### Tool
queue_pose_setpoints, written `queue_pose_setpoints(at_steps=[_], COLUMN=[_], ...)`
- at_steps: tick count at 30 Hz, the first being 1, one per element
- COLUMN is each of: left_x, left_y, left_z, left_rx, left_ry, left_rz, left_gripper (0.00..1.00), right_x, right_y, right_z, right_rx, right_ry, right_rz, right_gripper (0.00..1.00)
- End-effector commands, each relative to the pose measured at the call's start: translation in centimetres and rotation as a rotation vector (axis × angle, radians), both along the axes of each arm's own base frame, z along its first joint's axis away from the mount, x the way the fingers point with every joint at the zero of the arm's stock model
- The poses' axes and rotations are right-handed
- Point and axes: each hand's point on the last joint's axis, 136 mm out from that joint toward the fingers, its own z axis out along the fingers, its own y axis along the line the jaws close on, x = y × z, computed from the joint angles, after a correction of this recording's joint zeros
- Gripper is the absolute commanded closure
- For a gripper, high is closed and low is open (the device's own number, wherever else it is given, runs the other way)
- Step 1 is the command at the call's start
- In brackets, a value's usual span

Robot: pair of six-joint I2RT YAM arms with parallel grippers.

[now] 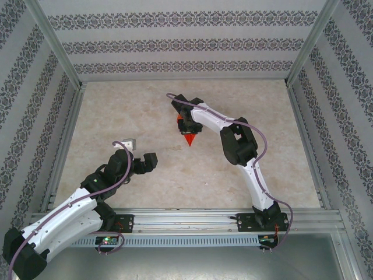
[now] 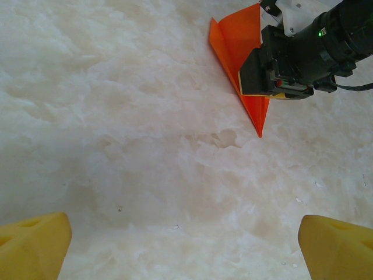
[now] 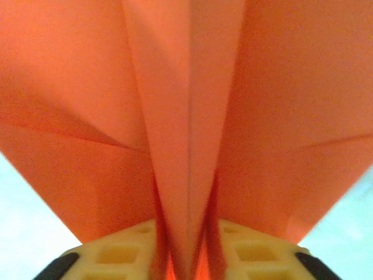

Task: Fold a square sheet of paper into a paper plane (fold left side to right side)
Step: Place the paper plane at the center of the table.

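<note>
The paper plane (image 1: 189,139) is a bright orange-red pointed dart on the table's middle, its nose toward the arms. My right gripper (image 1: 185,126) stands over its middle. In the right wrist view the paper plane (image 3: 186,116) spreads its wings wide, and its centre fold runs down between the yellow fingers (image 3: 116,256) of the right gripper (image 3: 187,259). The jaws are slightly apart, with a thin gap on each side of the fold. My left gripper (image 1: 141,151) hovers open to the left of the plane. In the left wrist view the plane (image 2: 233,41) lies far ahead of the left gripper (image 2: 186,251), which holds nothing.
The table (image 1: 116,111) is pale marbled stone, bounded by aluminium rails and patterned walls on three sides. The right arm (image 1: 239,146) arches over the middle right. Bare surface lies between the two grippers.
</note>
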Motion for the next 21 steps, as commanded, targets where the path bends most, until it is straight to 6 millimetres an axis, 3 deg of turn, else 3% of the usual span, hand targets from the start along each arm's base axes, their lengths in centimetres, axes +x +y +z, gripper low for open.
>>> queue_pose_setpoints(at_steps=[1,7,21], left_x=[0.1,0.1,0.0], left_y=[0.4,0.6,0.6], left_z=[0.5,0.8,0.9], left_rx=[0.020,0.040,0.035], left_ry=[-0.015,-0.017,-0.017], left_rz=[-0.003,-0.005,-0.005], left_gripper=[0.00,0.00,0.00], right_x=[-0.9,-0.7,-0.6], right_y=[-1.1,-1.3,-1.1], right_z=[-1.5,-0.1,2.2], right_rx=[-0.029,-0.017,-0.002], right_ry=[0.037,-0.003,-0.033], right_rz=[-0.030,-0.039,-0.011], right_gripper=[0.66,0.58,0.58])
